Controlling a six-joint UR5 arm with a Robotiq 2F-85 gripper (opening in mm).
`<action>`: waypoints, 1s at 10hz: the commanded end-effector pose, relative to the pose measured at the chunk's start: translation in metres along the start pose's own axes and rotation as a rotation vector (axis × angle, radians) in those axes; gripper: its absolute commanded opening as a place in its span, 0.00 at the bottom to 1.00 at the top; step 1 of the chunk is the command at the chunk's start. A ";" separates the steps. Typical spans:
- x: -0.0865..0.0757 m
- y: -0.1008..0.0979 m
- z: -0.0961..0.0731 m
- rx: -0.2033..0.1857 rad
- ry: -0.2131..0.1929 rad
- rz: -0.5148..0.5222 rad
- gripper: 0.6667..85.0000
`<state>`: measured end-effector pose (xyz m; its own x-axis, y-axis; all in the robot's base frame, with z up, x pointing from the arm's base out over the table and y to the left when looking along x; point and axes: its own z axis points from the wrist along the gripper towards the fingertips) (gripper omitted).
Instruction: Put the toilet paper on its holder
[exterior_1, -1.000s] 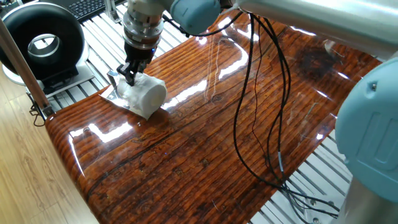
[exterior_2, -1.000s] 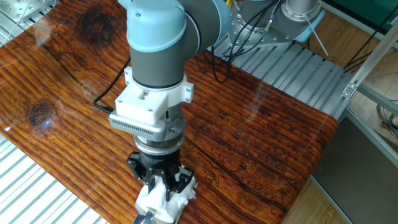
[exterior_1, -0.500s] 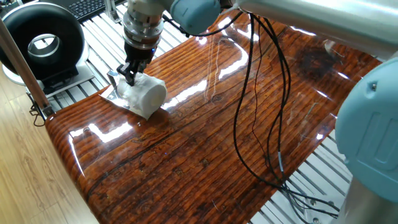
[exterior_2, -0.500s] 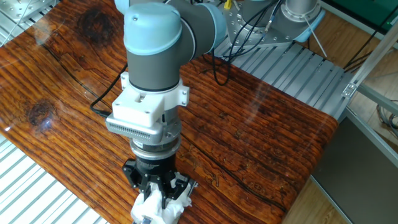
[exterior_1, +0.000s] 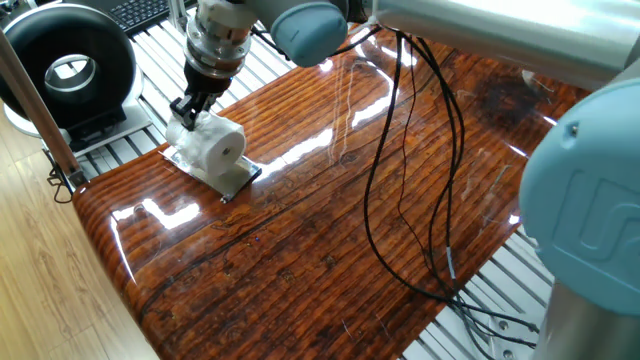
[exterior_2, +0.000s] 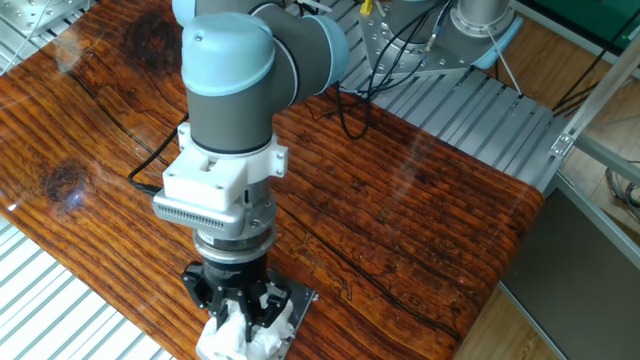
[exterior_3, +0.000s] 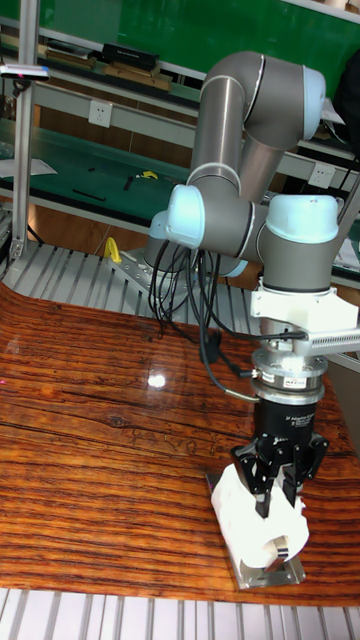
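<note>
At the table's far-left edge, the toilet paper (exterior_1: 215, 150) lies on its side over the silver holder (exterior_1: 238, 181), its central hole facing outward. The gripper (exterior_1: 184, 113) comes down from above with its black fingers (exterior_3: 262, 478) pinching the roll's upper end. A black round fan-like device (exterior_1: 68, 70) stands beyond the wooden table (exterior_1: 330, 230)

TP roll (exterior_1: 215, 148) on holder (exterior_1: 236, 181), table edge.
</note>
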<state>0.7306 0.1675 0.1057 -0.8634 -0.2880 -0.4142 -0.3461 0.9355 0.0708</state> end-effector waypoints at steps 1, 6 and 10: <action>-0.007 -0.006 0.003 0.017 -0.002 0.055 0.00; -0.004 -0.011 0.005 0.060 0.025 0.115 0.00; 0.038 -0.026 -0.004 0.117 0.197 0.108 0.16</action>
<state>0.7194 0.1434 0.0938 -0.9332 -0.2106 -0.2913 -0.2246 0.9743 0.0150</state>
